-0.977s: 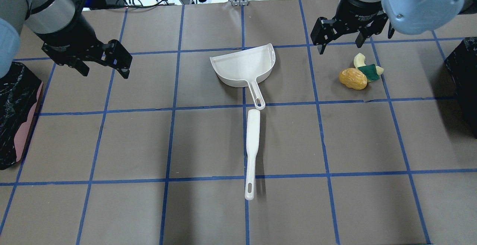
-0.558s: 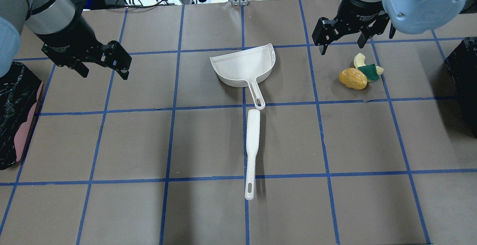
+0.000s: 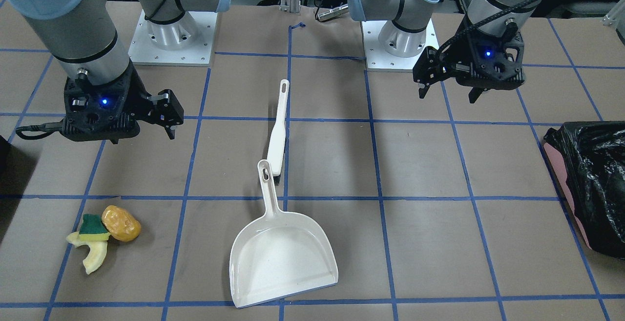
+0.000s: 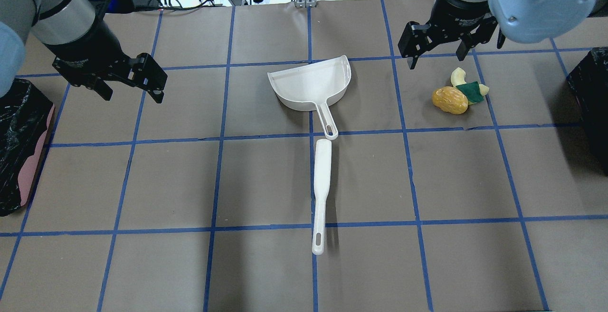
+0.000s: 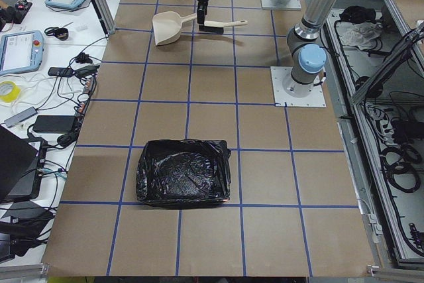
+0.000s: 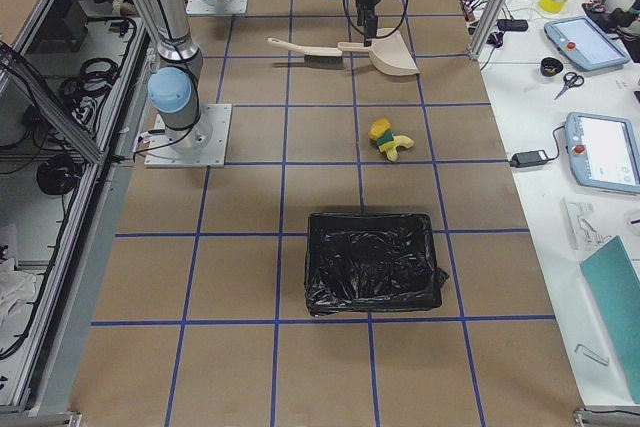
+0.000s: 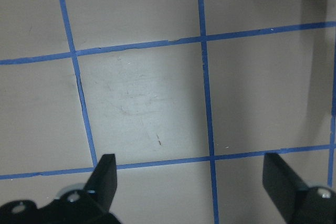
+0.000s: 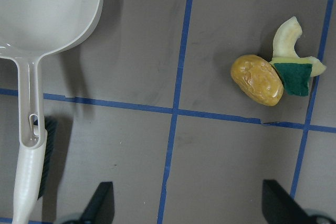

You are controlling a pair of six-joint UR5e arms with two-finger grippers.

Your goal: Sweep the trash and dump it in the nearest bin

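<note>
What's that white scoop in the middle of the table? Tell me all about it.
It is a white dustpan, plastic by its look: a shallow scoop with raised walls on three sides, an open lip, and a thin handle with a slot near its end. It lies flat and empty on the brown table, lip away from the robot, handle tip by the head of a white brush. Nothing grips it.

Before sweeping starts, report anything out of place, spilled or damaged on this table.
Only three loose pieces are out of place: orange-yellow lump, sponge block and crescent lie huddled on the table. Dustpan and brush lie flat, undamaged.
</note>
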